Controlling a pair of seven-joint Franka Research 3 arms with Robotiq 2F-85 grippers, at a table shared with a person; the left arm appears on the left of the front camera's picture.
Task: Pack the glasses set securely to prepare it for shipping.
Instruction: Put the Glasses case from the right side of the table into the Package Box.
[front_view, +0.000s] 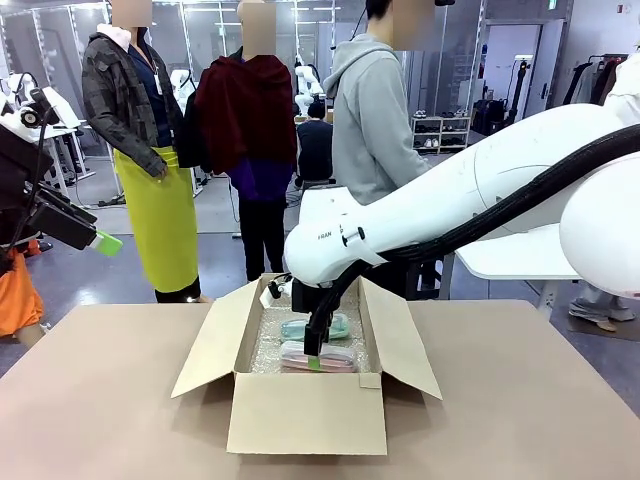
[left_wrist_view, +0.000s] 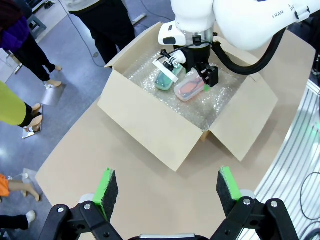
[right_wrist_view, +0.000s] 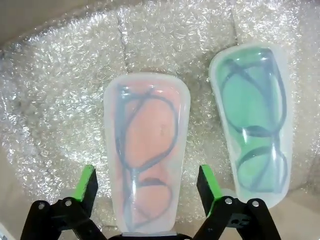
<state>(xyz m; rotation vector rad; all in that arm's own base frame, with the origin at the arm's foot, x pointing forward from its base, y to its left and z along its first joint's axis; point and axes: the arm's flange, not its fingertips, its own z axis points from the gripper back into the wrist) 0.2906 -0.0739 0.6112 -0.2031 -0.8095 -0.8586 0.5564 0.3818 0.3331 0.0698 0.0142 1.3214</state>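
Wide-spread right gripper (right_wrist_view: 147, 175) straddles the pink case (right_wrist_view: 146, 150), green case (right_wrist_view: 255, 120) beside it, both in the box (front_view: 305, 412); flaps (front_view: 208, 345) not yet closed.

Open cardboard box (front_view: 305, 412) sits mid-worktop (front_view: 100, 400), toward the far edge, all flaps splayed out, bubble wrap (front_view: 262, 345) lining the inside. Mint-green case (front_view: 296, 328) lies at the box's far side, pink case (front_view: 338, 357) just in front of it. Right gripper (front_view: 313, 356) is down inside the box over the pink case. Left gripper (front_view: 100, 240) hangs high off the worktop's left edge.
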